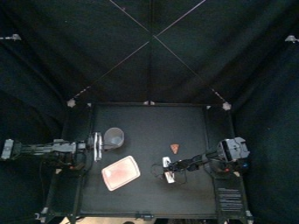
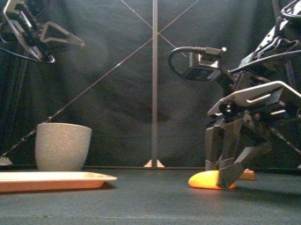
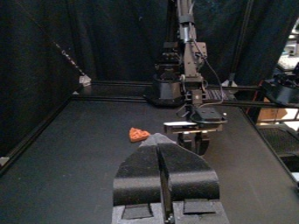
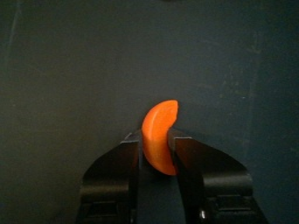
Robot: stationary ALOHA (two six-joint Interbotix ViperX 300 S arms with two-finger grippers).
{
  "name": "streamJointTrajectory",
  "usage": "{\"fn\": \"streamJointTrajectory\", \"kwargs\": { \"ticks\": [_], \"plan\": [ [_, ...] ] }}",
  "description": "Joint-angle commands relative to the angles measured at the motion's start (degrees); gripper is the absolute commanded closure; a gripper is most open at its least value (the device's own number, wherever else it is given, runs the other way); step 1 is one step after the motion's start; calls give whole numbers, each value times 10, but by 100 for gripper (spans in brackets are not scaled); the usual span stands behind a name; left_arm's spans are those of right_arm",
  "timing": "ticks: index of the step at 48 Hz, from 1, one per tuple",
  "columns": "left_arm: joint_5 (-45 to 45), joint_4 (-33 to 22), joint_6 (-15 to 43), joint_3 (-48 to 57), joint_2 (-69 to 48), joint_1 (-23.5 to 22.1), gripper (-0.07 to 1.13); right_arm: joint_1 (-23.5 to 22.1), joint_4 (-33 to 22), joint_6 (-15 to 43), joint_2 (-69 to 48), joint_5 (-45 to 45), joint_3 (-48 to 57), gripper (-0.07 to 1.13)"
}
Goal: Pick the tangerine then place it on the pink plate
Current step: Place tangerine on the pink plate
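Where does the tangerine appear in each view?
Top view: tangerine, just right of centre, in the right end effector.
Front view: tangerine low right, between those jaws.
Left wrist view: not discernible.
Right wrist view: tangerine centre, between the jaws.
Shared landmark: the right end effector.

Orange crescent-shaped toy tangerine segment stands on edge, pinched in the right hand, apart from and right of the flat pink plastic tray.
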Motion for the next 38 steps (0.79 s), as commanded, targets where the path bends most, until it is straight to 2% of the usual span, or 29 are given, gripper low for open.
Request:
{"fn": "streamJointTrajectory", "kwargs": {
  "ticks": [1,9,18,30,38],
  "plan": [
    [-5,1,0,-8,3,1,89,-1,2,2,-11,4,-10,52],
    [-4,1,0,-7,3,1,89,2,9,4,-25,4,-41,53],
    [-5,1,1,-5,3,4,89,-2,4,1,-11,-3,-141,53],
    [-5,1,1,2,3,12,89,-3,0,0,91,-40,-275,52],
    [-5,1,0,5,3,15,89,-3,4,4,173,-44,-362,48]
  ]
}}
